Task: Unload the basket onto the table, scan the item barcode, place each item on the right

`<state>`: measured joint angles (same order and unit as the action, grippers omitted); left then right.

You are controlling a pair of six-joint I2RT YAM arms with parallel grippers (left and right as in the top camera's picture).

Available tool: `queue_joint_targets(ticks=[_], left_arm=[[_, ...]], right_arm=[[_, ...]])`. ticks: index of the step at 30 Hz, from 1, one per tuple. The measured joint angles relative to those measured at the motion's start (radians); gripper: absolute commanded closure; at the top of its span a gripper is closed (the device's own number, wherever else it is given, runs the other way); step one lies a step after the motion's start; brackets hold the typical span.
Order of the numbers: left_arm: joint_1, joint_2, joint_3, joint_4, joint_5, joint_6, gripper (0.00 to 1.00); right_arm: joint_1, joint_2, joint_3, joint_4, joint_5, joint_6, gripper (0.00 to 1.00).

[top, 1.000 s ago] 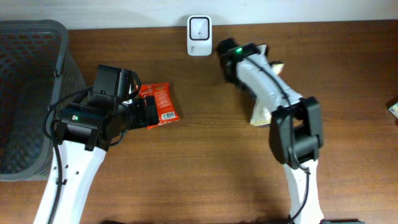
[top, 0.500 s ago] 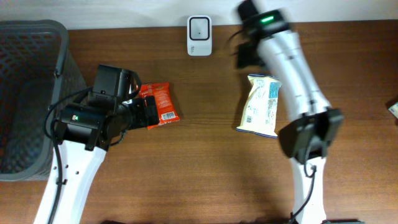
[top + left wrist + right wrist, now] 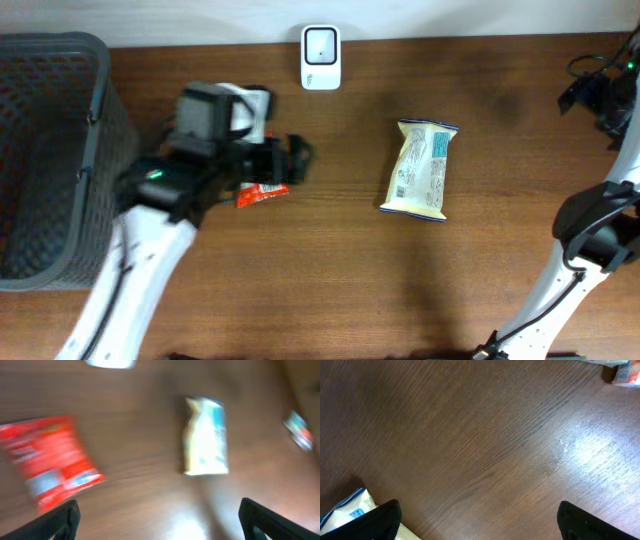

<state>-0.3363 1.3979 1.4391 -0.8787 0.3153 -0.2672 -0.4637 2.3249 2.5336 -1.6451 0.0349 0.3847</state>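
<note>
My left gripper point(image 3: 159, 510) stands with its jaws wide apart and nothing between them. My right gripper point(image 3: 477, 510) is likewise spread and empty, out at the far right of the table point(image 3: 330, 270), well apart from both packets. The two packets lie flat on the wood. The red packet point(image 3: 50, 467) is just beside my left gripper, to its near left, and from overhead my left arm covers most of it. The pale snack bag point(image 3: 421, 170) lies mid-table between my two arms, touching nothing.

The bag lies ahead and a little to the right of my open left jaws, and my left gripper is plainly nearer to it than my right. Its long axis runs almost straight from the near edge toward the far edge, with the far end leaning slightly to my right. The scanner point(image 3: 321, 45) stands at the far edge, off to the far left of the bag, so the bag points past it, not at it.

A printed panel faces up on the bag. The left wrist view is blurred, so I cannot tell whether that panel or the white patch on the red packet carries the barcode. For a grasp, I judge my jaws should close across the bag's short width.
</note>
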Motion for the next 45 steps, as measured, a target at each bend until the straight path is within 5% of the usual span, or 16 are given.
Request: queue_joint_targets(ticks=[4, 7, 10, 16, 23, 24, 26, 29, 33, 38, 45], left_arm=[[-0.186, 0.203, -0.001, 0.138, 0.069, 0.093, 0.01], [-0.306, 0.349, -0.001, 0.272, -0.036, 0.116, 0.01], [-0.335, 0.467, -0.001, 0.354, -0.115, 0.018, 0.01], [-0.340, 0.703, -0.001, 0.524, 0.074, -0.166, 0.01], [-0.372, 0.734, -0.001, 0.585, 0.105, -0.251, 0.05], [-0.388, 0.736, -0.001, 0.590, 0.097, -0.254, 0.10], [-0.410, 0.753, -0.001, 0.616, 0.093, -0.256, 0.66], [-0.419, 0.782, 0.001, 0.628, 0.066, -0.261, 0.88], [-0.421, 0.784, 0.026, 0.554, -0.016, -0.219, 1.00], [-0.403, 0.715, 0.120, 0.180, -0.451, -0.061, 1.00], [-0.396, 0.651, 0.179, 0.101, -1.299, 0.226, 1.00]], right_arm=[[-0.014, 0.000, 0.000, 0.002, -0.004, -0.001, 0.01], [-0.013, 0.000, 0.000, 0.002, -0.011, -0.001, 0.02], [-0.014, 0.000, 0.000, 0.002, -0.011, -0.001, 0.01], [-0.014, 0.000, 0.000, 0.000, -0.011, -0.001, 0.01], [-0.014, 0.000, 0.000, 0.000, -0.011, 0.000, 0.02], [-0.014, 0.000, 0.000, 0.000, -0.011, 0.000, 0.01], [-0.014, 0.000, 0.000, 0.000, -0.011, -0.001, 0.01], [-0.013, 0.000, 0.000, 0.000, -0.011, -0.001, 0.02], [-0.014, 0.000, 0.000, 0.000, -0.011, -0.001, 0.01], [-0.014, 0.000, 0.000, 0.000, -0.011, -0.001, 0.02], [-0.014, 0.000, 0.000, 0.000, -0.011, -0.001, 0.02]])
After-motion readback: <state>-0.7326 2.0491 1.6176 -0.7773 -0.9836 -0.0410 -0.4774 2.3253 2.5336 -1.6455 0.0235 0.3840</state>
